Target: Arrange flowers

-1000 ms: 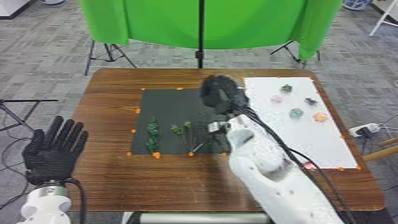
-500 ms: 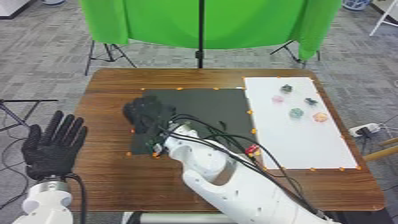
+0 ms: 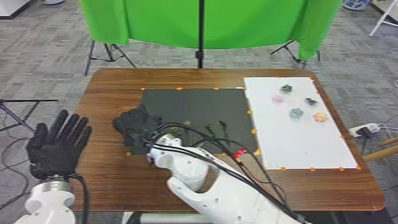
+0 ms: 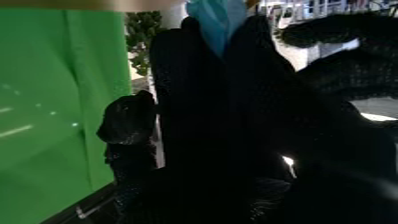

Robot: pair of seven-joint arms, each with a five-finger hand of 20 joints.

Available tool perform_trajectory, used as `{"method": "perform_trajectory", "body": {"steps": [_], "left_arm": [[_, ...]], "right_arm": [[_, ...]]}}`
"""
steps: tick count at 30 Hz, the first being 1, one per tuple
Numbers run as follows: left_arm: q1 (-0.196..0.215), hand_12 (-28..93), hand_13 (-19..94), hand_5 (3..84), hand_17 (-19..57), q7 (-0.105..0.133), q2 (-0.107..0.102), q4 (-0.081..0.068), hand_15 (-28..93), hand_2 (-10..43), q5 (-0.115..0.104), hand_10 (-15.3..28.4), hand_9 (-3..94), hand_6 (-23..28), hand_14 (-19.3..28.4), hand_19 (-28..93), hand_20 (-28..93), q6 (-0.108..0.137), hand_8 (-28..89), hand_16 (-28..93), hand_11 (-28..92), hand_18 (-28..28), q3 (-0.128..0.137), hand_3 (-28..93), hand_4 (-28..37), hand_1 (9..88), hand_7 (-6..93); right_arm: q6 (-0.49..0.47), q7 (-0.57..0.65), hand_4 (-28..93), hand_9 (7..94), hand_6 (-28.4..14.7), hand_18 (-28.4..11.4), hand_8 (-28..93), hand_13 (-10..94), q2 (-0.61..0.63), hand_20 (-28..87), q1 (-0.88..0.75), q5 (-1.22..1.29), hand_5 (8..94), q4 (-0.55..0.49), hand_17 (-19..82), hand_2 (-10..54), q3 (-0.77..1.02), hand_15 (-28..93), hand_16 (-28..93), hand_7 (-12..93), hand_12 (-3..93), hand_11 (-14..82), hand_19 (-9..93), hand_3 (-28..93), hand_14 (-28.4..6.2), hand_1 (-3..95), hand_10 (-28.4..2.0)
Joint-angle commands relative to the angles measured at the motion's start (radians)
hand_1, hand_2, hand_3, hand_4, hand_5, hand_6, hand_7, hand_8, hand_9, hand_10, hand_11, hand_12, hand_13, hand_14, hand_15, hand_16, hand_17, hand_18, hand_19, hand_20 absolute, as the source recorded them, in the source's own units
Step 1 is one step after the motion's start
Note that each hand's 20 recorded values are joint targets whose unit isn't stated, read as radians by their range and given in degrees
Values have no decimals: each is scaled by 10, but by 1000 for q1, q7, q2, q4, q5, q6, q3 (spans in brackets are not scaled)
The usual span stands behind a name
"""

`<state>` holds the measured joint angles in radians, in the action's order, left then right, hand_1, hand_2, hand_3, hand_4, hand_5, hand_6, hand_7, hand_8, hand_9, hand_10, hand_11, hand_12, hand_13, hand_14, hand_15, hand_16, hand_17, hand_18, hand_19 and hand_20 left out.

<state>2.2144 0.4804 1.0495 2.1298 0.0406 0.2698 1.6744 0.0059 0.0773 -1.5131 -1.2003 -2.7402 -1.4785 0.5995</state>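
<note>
Hanging beyond the brown table (image 3: 102, 95), a green cloth (image 3: 249, 25) faces gray carpet (image 3: 44, 65). Green stems (image 3: 223, 128) lie on the dark mat (image 3: 195, 102), small flowers (image 3: 321, 117) on the white sheet (image 3: 311, 145). The left hand (image 3: 53, 157) is partly spread; the right hand (image 3: 133, 125), at the mat's left edge, I cannot tell.

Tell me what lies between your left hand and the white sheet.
Head view: brown tabletop, the right hand and arm, and the black sheet with green stems.

left hand (image 3: 53, 157) has straight fingers (image 3: 59, 125); right hand (image 3: 131, 125) ends a leftward-slanting arm (image 3: 240, 202).
</note>
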Motion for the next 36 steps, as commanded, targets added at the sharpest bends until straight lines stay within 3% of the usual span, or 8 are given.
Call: {"method": "perform_trajectory", "body": {"steps": [1, 7, 11, 14, 22, 28, 32, 36], "left_arm": [[-5, 92, 284, 424, -69, 27, 13, -22, 335, 201, -2, 158, 381, 95, 161, 354, 118, -25, -98, -77, 205, 132, -21, 757, -283, 226, 96], [-2, 92, 284, 424, -69, 23, 18, -25, 335, 199, -1, 157, 381, 95, 160, 355, 118, -33, -99, -77, 206, 132, -17, 760, -283, 231, 97], [-5, 92, 284, 424, -69, 19, 20, -27, 335, 198, -4, 158, 380, 94, 160, 356, 118, -39, -99, -77, 204, 132, -16, 761, -283, 233, 98], [-5, 92, 284, 423, -69, 14, 20, -31, 335, 197, 32, 157, 381, 95, 160, 356, 119, -24, -99, -77, 204, 131, -16, 761, -283, 234, 98], [1, 93, 283, 424, -69, -2, 26, -28, 336, 194, 20, 156, 381, 95, 161, 356, 118, -23, -99, -77, 206, 132, 0, 758, -283, 240, 99], [23, 92, 283, 424, -69, -50, 65, -25, 336, 197, 20, 155, 381, 96, 161, 355, 118, -19, -100, -77, 207, 131, 37, 754, -283, 235, 97], [51, 91, 284, 423, -69, -57, 80, -14, 336, 197, 26, 156, 380, 95, 161, 355, 118, -16, -99, -77, 207, 131, 53, 759, -283, 232, 97], [64, 91, 284, 423, -69, -53, 93, -9, 336, 196, 21, 157, 380, 95, 160, 355, 118, -30, -99, -77, 206, 131, 56, 758, -283, 234, 97]], "right_arm": [[45, -16, -283, 727, -16, -240, -53, 602, -48, 536, -23, -110, 630, 70, 323, -95, 46, 564, 379, 438, 381, 165, 900, 761, -82, 602, -116], [-4, 35, -283, 724, -18, -246, -48, 596, -34, 535, -21, -121, 646, 49, 324, -95, 32, 579, 374, 424, 389, 179, 904, 764, -90, 600, -120], [-26, 50, -283, 665, -17, -251, -91, 572, -27, 543, -25, -118, 653, 41, 319, -95, 30, 608, 364, 338, 301, 267, 909, 769, -101, 587, -138], [-22, 74, -283, 629, -16, -256, -176, 550, -20, 549, -27, -125, 657, 37, 314, -95, 24, 628, 358, 290, 219, 303, 912, 781, -114, 580, -156], [-43, 115, -283, 587, -19, -263, -167, 514, -8, 555, -32, -83, 656, 22, 307, -95, 29, 674, 333, 250, 183, 269, 916, 813, -138, 565, -171], [-84, 253, -283, 570, -30, -268, -162, 506, 57, 555, -43, 60, 634, -101, 304, -95, 53, 685, 317, 227, 175, 240, 917, 833, -149, 539, -178], [-118, 383, -283, 553, -41, -271, -148, 496, 105, 552, -93, 172, 611, -229, 304, -95, 187, 701, 290, 198, 174, 224, 919, 849, -163, 516, -188], [-38, 461, -283, 536, -54, -273, -138, 481, 209, 544, -122, 200, 589, -267, 306, -95, 312, 726, 251, 180, 173, 210, 923, 868, -179, 498, -198]]}}
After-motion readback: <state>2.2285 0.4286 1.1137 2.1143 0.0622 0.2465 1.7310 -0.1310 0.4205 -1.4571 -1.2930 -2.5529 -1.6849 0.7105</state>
